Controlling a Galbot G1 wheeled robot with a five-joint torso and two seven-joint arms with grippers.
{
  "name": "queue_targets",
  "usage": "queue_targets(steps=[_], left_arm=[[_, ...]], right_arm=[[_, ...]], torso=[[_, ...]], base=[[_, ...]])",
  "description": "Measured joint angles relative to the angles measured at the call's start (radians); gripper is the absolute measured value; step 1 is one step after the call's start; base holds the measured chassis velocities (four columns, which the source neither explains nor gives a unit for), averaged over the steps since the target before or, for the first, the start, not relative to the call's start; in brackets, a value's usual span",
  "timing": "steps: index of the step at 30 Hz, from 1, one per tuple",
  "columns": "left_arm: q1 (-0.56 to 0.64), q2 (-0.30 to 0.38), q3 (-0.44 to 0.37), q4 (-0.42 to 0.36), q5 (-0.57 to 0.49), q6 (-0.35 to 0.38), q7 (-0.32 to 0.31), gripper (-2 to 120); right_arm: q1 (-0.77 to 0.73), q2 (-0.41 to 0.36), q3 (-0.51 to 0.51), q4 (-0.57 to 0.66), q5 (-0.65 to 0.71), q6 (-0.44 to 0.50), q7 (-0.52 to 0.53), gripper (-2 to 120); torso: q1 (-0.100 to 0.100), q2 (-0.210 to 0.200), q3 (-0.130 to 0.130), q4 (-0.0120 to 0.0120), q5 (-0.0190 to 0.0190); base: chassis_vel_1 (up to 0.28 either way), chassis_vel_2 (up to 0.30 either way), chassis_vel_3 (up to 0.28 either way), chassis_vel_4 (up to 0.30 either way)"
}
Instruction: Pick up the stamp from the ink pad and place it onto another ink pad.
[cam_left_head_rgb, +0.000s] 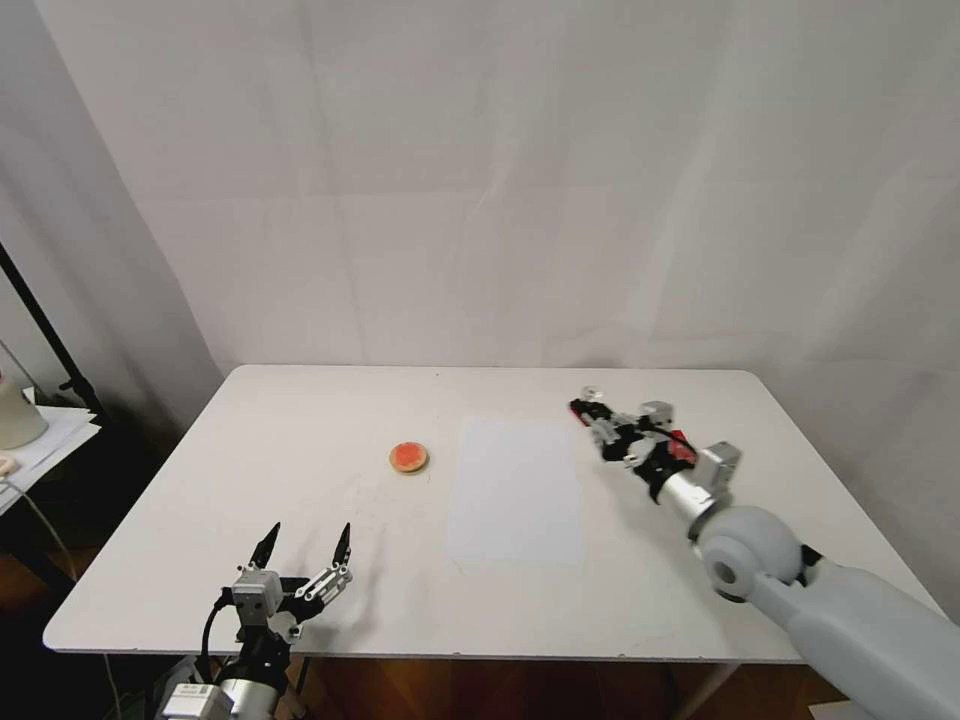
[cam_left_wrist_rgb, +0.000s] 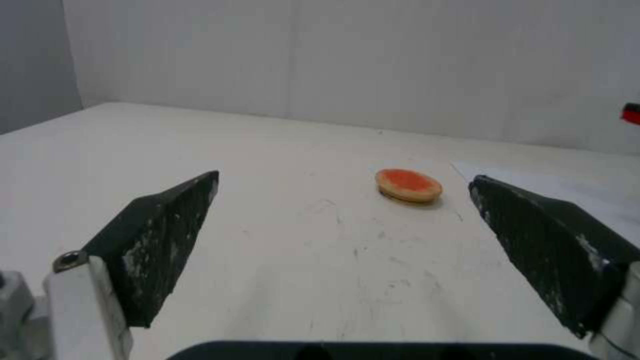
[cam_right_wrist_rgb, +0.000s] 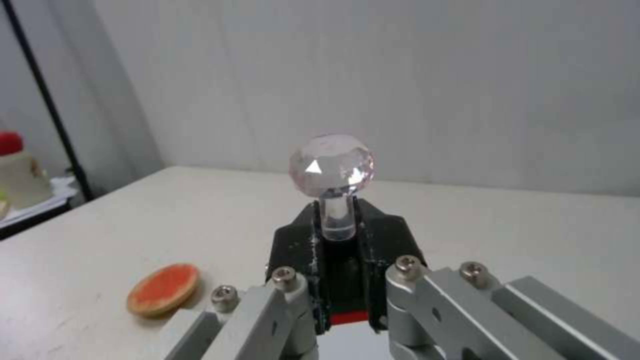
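right claw (cam_right_wrist_rgb: 340, 235) pinched shut on the clear ball-knobbed stamp (cam_right_wrist_rgb: 332, 167); left claw (cam_left_head_rgb: 305, 550) wide open, empty, parked at bench's 7 o'clock. keep stamp upright, lower squarely onto round orange-red tan-rimmed pad (cam_left_head_rgb: 408, 458).

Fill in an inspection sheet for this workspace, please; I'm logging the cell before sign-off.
Surface: white table, faintly scuffed, with a pale sheet at its centre.
Job's things: stamp clamped by its stem, clear knob up; round ink pad left of the sheet; red ink pad mostly hidden beneath the right gripper.
Clutter: nothing seen.
Grippers: right gripper shut on the stamp; left gripper open at the near edge.
Cables: black cable by the left wrist.
Surroundings: white backdrop; side shelf at left.
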Motion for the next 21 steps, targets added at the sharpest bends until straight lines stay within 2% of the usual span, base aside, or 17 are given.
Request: queue_targets(steps=[2, 5, 15, 21], left_arm=[[0.000, 0.000, 0.000, 0.000, 0.000, 0.000, 0.000, 100], [0.000, 0.000, 0.000, 0.000, 0.000, 0.000, 0.000, 100], [0.000, 0.000, 0.000, 0.000, 0.000, 0.000, 0.000, 100], [0.000, 0.000, 0.000, 0.000, 0.000, 0.000, 0.000, 100]], right_arm=[[0.047, 0.052, -0.087, -0.052, -0.020, -0.007, 0.000, 9], [0.084, 0.097, -0.159, -0.126, -0.039, -0.022, 0.020, 9], [0.096, 0.115, -0.214, -0.175, -0.059, -0.030, 0.068, 9], [0.086, 0.122, -0.204, -0.166, -0.060, -0.024, 0.079, 9]], torso=[[0.000, 0.000, 0.000, -0.0001, -0.0003], [0.000, 0.000, 0.000, -0.0001, -0.0003], [0.000, 0.000, 0.000, -0.0004, -0.0002], [0.000, 0.000, 0.000, -0.0004, -0.0002]], base=[[0.000, 0.000, 0.000, 0.000], [0.000, 0.000, 0.000, 0.000], [0.000, 0.000, 0.000, 0.000], [0.000, 0.000, 0.000, 0.000]])
